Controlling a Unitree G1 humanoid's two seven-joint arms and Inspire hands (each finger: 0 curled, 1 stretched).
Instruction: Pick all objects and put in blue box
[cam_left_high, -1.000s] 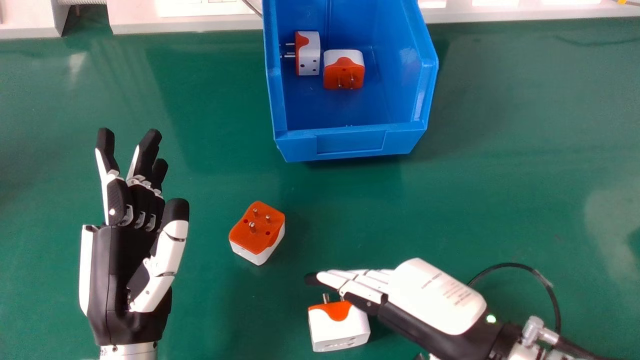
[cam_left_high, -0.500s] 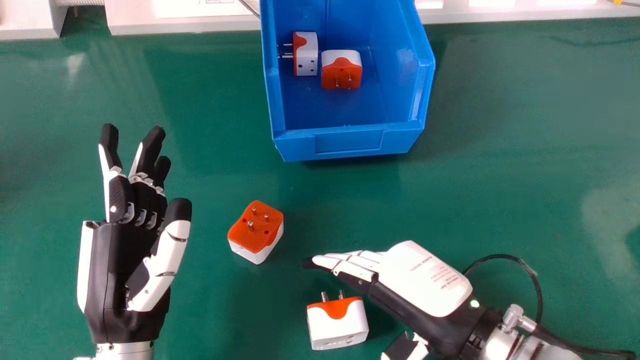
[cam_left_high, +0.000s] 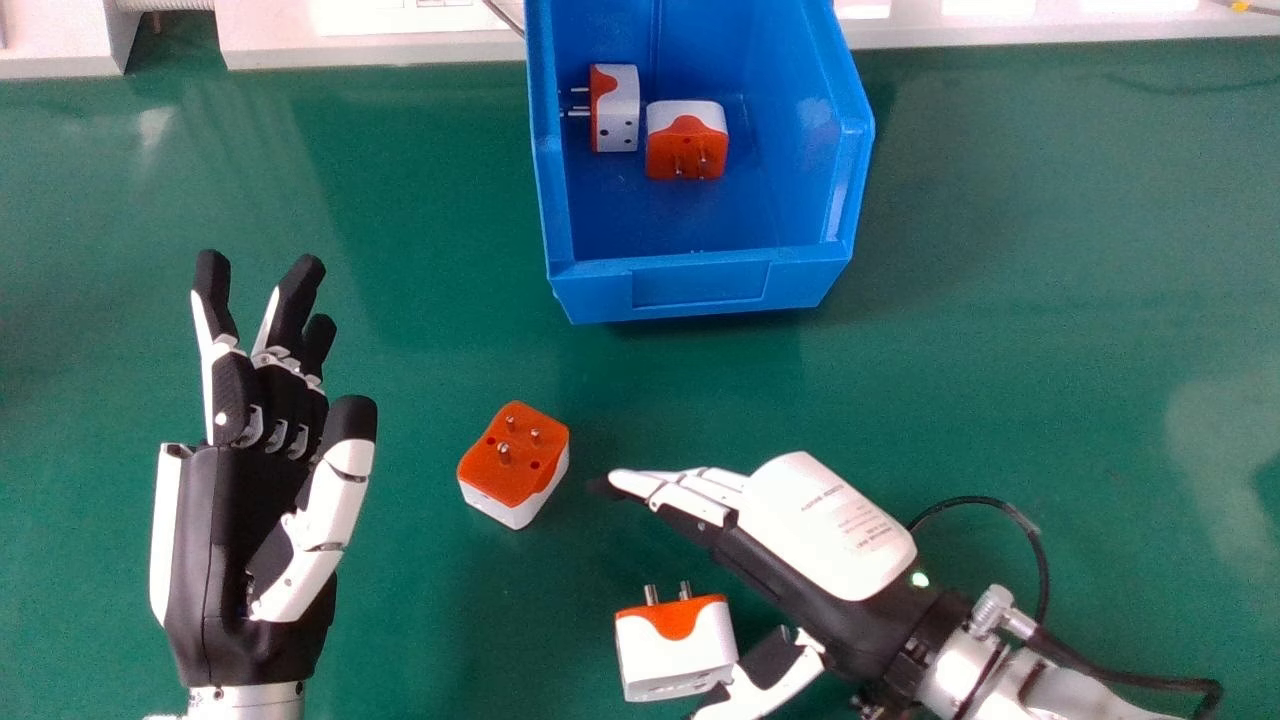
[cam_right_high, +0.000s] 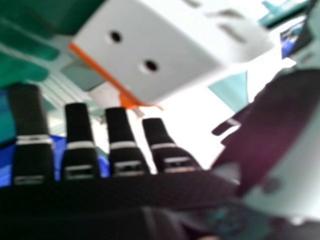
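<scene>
Green tabletop (cam_left_high: 420, 250) holds a blue box (cam_left_high: 700, 285) containing two adapters (cam_left_high: 686, 140).

in box (cam_left_high: 700, 285): two plugs (cam_left_high: 622, 115) | on table (cam_left_high: 1000, 300) before it: left plug (cam_left_high: 513, 465), nearer right plug (cam_left_high: 680, 655)

A green tabletop (cam_left_high: 1000, 250) with a soft sheen spreads across the head view, and along its far edge runs a pale ledge (cam_left_high: 380, 52), broken by a gap near the left. A white ribbed hose (cam_left_high: 165, 4) crosses above that gap; a white sheet (cam_left_high: 365, 18) lies on the ledge, with a thin grey cable (cam_left_high: 503, 14) just beside it.
</scene>
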